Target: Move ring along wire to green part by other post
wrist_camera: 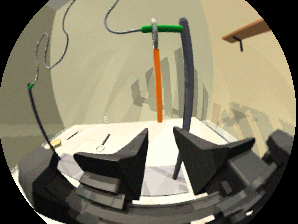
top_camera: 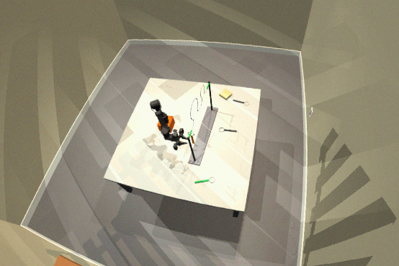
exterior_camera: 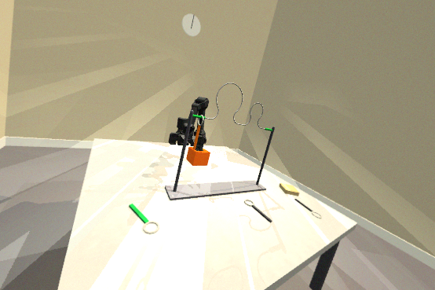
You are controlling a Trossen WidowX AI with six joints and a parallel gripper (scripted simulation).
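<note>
The move turns on how the handle (top_camera: 192, 139) (exterior_camera: 197, 137) (wrist_camera: 158, 85) lies to the tool (top_camera: 188, 140) (wrist_camera: 160, 129): in the wrist view it hangs upright, long axis running down from the ring (top_camera: 191, 135) (exterior_camera: 199, 125) (wrist_camera: 154, 34), its lower end just above the gap between the fingertips and slightly toward the left one in that picture. The tool's fingers stand apart with nothing between them. The ring hangs around the green part (top_camera: 190, 134) (exterior_camera: 198, 116) (wrist_camera: 169, 28) of the wire (top_camera: 191, 110) (exterior_camera: 230, 83) (wrist_camera: 114, 29), beside the near post (top_camera: 191, 150) (exterior_camera: 183, 152) (wrist_camera: 188, 75). The handle hangs ahead of the tool, just beside that post, so the approach probably needs to go forward with a finger on each side of the handle, taking care not to knock it askew.
</note>
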